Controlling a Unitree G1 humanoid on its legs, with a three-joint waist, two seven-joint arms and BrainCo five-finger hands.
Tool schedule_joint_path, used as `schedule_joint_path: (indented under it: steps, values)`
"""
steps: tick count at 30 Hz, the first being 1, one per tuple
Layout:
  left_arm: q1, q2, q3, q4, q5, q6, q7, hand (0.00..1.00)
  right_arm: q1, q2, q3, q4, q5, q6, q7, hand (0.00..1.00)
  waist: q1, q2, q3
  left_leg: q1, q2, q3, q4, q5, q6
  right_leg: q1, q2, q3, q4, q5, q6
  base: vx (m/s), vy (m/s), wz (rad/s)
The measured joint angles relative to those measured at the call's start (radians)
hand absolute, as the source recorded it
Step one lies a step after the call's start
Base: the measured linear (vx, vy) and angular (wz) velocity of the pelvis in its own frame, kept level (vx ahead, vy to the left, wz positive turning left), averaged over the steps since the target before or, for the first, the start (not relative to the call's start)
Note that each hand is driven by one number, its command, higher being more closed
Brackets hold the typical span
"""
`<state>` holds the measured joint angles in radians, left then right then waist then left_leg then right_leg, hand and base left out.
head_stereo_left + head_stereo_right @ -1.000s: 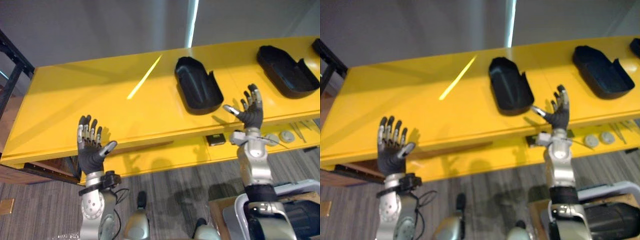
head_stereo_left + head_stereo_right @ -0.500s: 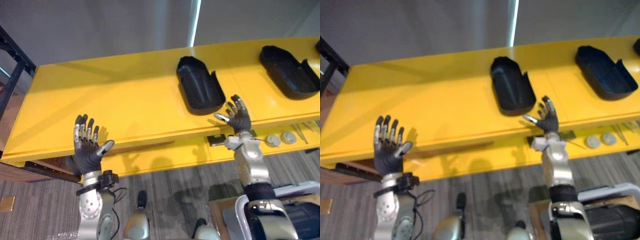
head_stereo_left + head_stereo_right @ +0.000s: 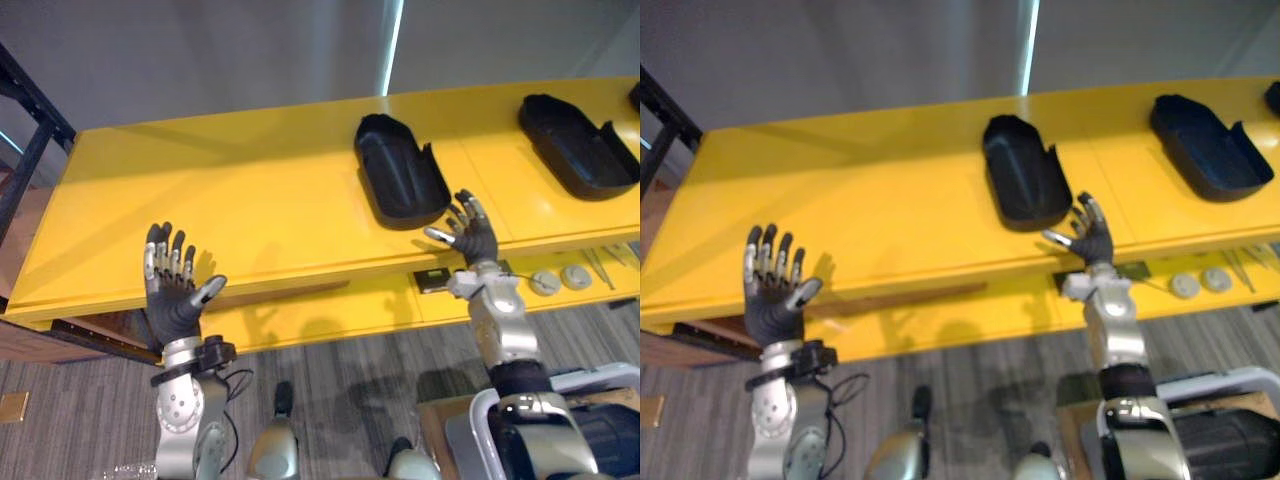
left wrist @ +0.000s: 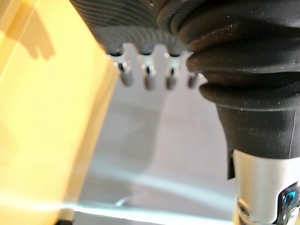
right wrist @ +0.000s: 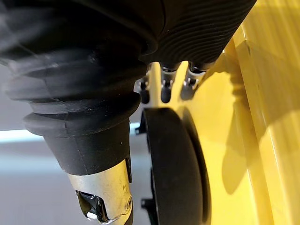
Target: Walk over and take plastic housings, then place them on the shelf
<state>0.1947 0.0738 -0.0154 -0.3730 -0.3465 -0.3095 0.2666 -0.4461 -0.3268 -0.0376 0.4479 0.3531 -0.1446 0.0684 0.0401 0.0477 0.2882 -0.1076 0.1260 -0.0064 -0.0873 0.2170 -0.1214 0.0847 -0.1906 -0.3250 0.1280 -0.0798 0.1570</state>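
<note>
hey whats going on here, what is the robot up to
The robot stands at a yellow table that bears black plastic housings. Its right robot hand is open, raised close to the nearer housing, not gripping it; the farther housing lies untouched. Its left robot hand is open too, at the table's front edge, holding nothing.

Workshop: yellow workbench (image 3: 250, 200); loose tools (image 3: 598, 262) beneath
</note>
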Motion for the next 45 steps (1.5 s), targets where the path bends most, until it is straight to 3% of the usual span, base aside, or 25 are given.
schedule_joint_path:
  steps: [14,21,22,25,28,34,38,45]
  values:
    - [0.000,0.000,0.000,0.000,0.000,-0.001,-0.001,0.00,-0.005,-0.008,0.032,-0.001,-0.014,-0.007,0.014,0.00,-0.001,0.000,0.000,0.000,0.000,0.000,0.000,0.003,0.000,-0.004,0.000,0.000,0.003,-0.004,-0.001,0.00,0.000,0.00]
    - [0.000,0.000,-0.005,0.000,0.000,-0.009,0.002,0.00,-0.005,0.000,0.059,-0.018,-0.115,-0.046,-0.145,0.00,0.000,0.000,0.000,-0.015,0.000,0.000,0.000,0.004,0.000,-0.016,0.000,0.000,0.004,-0.003,0.000,0.00,0.000,0.00]
    - [0.001,0.000,-0.008,0.000,0.000,-0.010,0.004,0.00,0.005,0.012,0.052,-0.060,-0.167,-0.047,-0.198,1.00,0.002,0.000,0.000,-0.015,0.000,0.000,0.001,0.006,0.000,-0.016,0.000,0.000,0.004,-0.003,0.000,0.00,0.000,0.00]
    - [0.006,-0.001,-0.011,0.000,0.000,-0.019,0.023,0.00,0.061,0.060,0.022,-0.282,-0.280,-0.062,-0.302,1.00,0.000,0.000,0.000,-0.015,0.000,0.001,0.001,0.006,0.000,-0.017,0.000,0.000,0.004,0.000,0.005,0.00,0.000,0.00]
    - [0.015,-0.001,-0.032,0.000,0.000,-0.021,0.038,0.00,0.109,0.079,0.021,-0.438,-0.354,-0.092,-0.341,1.00,-0.002,0.000,0.000,-0.015,0.002,0.012,0.001,0.005,0.000,-0.027,-0.001,0.010,0.005,-0.002,0.003,0.00,-0.013,-0.08]
    - [0.024,-0.002,-0.041,0.000,0.001,-0.021,0.044,0.00,0.174,0.104,0.052,-0.481,-0.376,-0.094,-0.323,1.00,-0.013,0.000,0.000,-0.015,0.002,0.019,0.000,0.003,0.002,-0.032,-0.001,0.022,0.003,-0.003,0.000,0.00,-0.010,-0.04]
    - [0.036,-0.002,-0.038,0.000,0.001,-0.020,0.044,0.00,0.186,0.106,0.091,-0.481,-0.342,-0.093,-0.257,1.00,-0.012,0.000,0.000,-0.016,0.002,0.020,0.001,-0.006,0.005,-0.032,-0.001,0.022,0.000,-0.003,0.000,0.00,0.000,0.00]
    - [0.043,-0.002,-0.028,-0.011,0.002,-0.019,0.041,0.00,0.200,0.106,0.145,-0.449,-0.246,-0.027,-0.143,1.00,-0.005,-0.001,0.001,-0.018,0.001,0.020,0.001,-0.003,0.003,-0.031,-0.001,0.021,-0.001,-0.002,0.002,0.00,0.000,0.00]
